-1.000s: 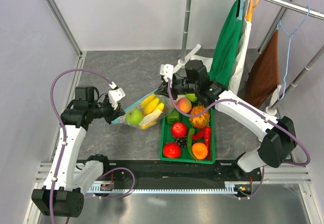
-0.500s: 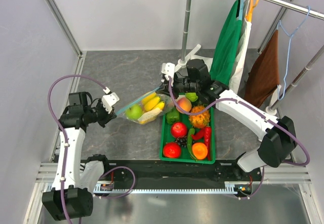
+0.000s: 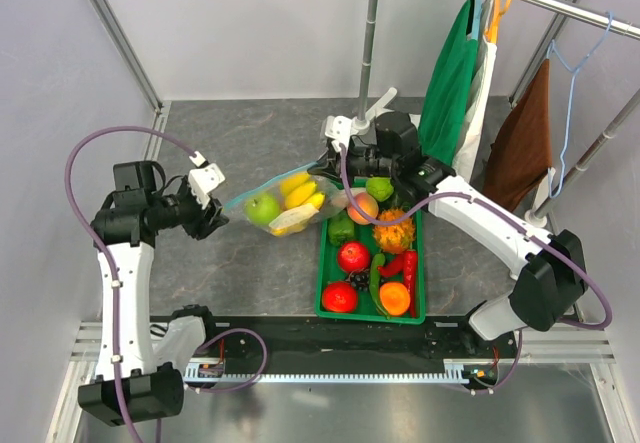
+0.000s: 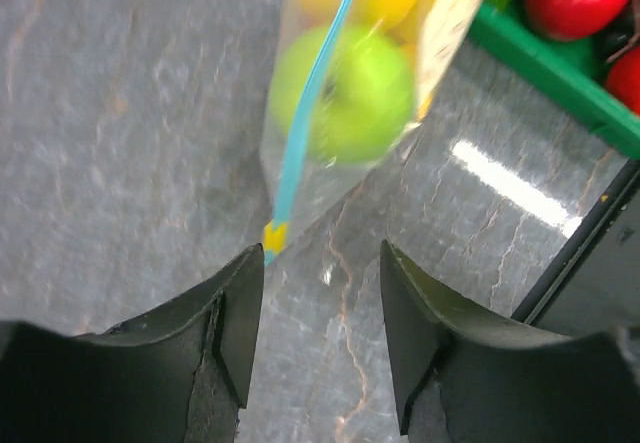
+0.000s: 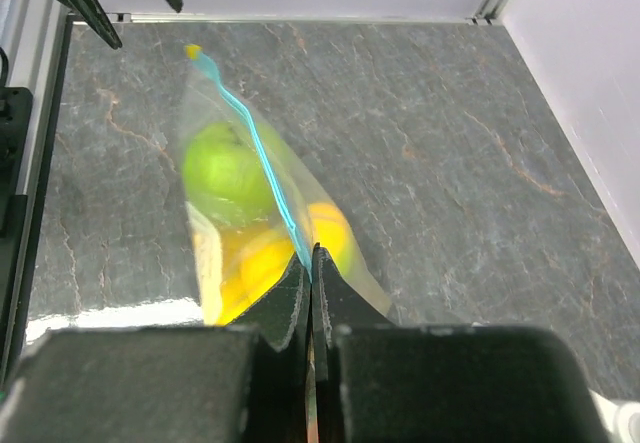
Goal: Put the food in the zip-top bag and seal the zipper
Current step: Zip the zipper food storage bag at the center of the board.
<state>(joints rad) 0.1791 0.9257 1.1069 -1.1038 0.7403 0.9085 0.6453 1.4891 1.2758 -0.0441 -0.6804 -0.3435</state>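
**Sealing step: bag pinched at one end, free at the other**

The zip-top bag [image 3: 283,206], holding a green apple [image 4: 350,88] and bananas [image 3: 298,198], sits over the middle of the table [image 3: 250,133], just beside the far-left corner of the green crate [image 3: 322,263]. The right gripper [image 5: 310,263] is clamped tight on the zipper [image 5: 250,133] at its crate-side end. The left gripper [image 4: 320,263] is partly open and empty, with the yellow end tab [image 4: 272,235] just ahead of its jaws. The strip looks pressed closed, though I cannot be sure. The next move likely calls for confirming the seal, then setting the bag down gently.
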